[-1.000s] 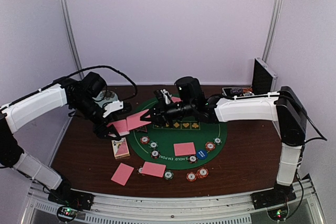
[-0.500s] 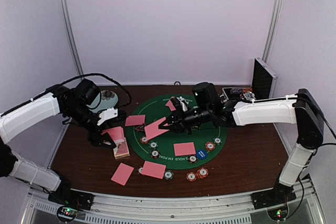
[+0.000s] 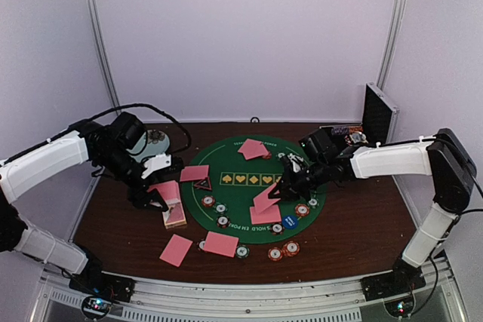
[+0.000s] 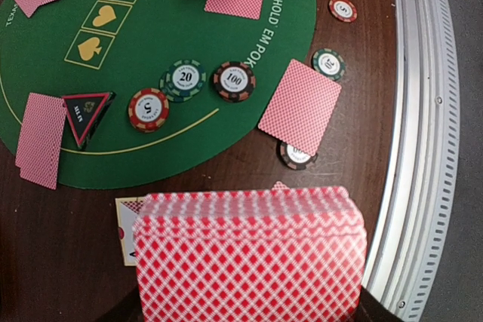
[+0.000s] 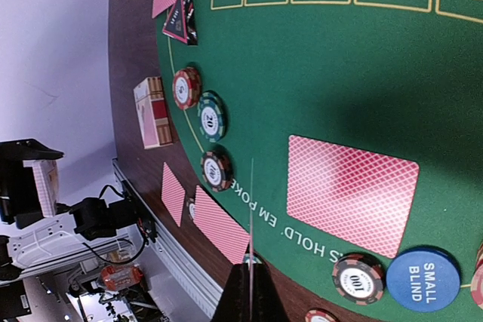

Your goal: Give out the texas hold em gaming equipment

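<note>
My left gripper (image 3: 156,191) is shut on a deck of pink-backed cards (image 4: 249,254), held above the card box (image 4: 127,225) at the mat's left edge. My right gripper (image 3: 282,188) is shut on one pink card (image 3: 266,199), seen edge-on in the right wrist view (image 5: 250,209), tilted just above a card lying on the green mat (image 5: 351,194). The blue disc (image 5: 423,279) lies next to that card. The black-red triangle marker (image 4: 84,115) lies by two overlapping cards (image 4: 41,139). Striped chips (image 4: 185,78) lie along the mat's near rim.
More pink cards lie at the mat's far side (image 3: 254,148) and on the wooden table in front (image 3: 176,249), (image 3: 221,243). More chips (image 3: 284,249) lie off the mat's near edge. A pale blue plate (image 3: 162,141) is back left, the aluminium case (image 3: 375,111) back right.
My right gripper has carried the single card from the mat's left side across to its near right, over the lying card. My left gripper with the deck has barely shifted.
</note>
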